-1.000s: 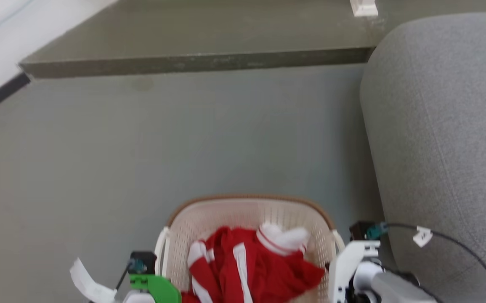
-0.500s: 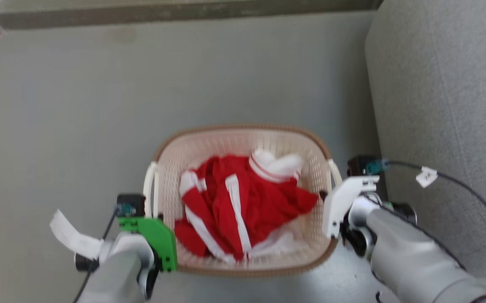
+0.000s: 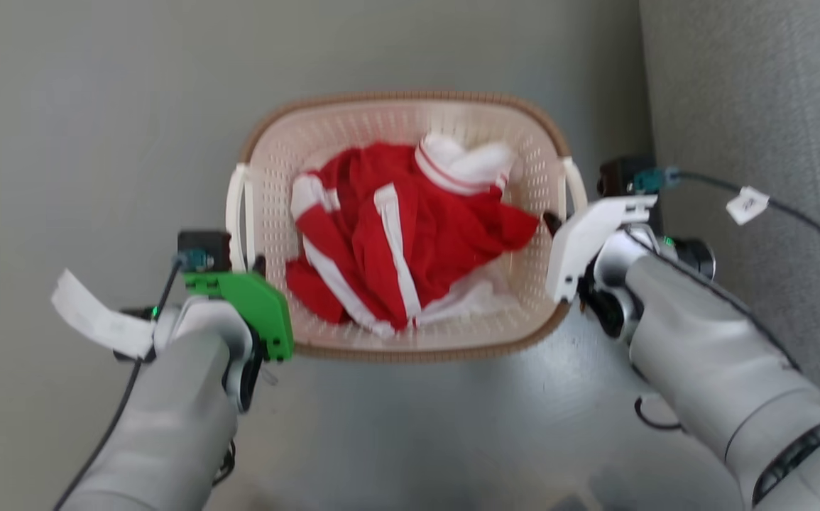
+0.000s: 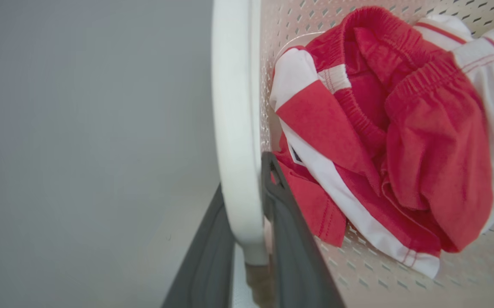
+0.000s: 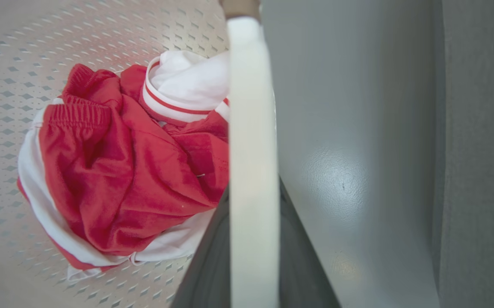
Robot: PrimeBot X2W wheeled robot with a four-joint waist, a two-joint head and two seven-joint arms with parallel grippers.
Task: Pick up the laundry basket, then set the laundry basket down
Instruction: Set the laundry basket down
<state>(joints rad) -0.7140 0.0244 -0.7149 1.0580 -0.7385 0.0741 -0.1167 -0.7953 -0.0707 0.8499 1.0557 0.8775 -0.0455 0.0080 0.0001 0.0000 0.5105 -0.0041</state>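
Laundry basket (image 3: 395, 96) sits upper centre in the head view, over the grey floor (image 3: 97, 106); I can't tell if it's airborne. Left end effector (image 4: 244, 179) is clamped on the left handle (image 4: 234, 107), right end effector (image 5: 253, 188) on the right handle (image 5: 251, 107). Grip looks done; the set-down remains, I'd say. Red-and-white clothes (image 3: 410, 234) ride inside. A grey sofa (image 3: 750, 106) crowds the right edge, close to my right arm.

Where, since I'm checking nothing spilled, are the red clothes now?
Middle of the head view: the red clothes lie inside the laundry basket, between the left gripper and right gripper at its handles, left of the grey sofa.
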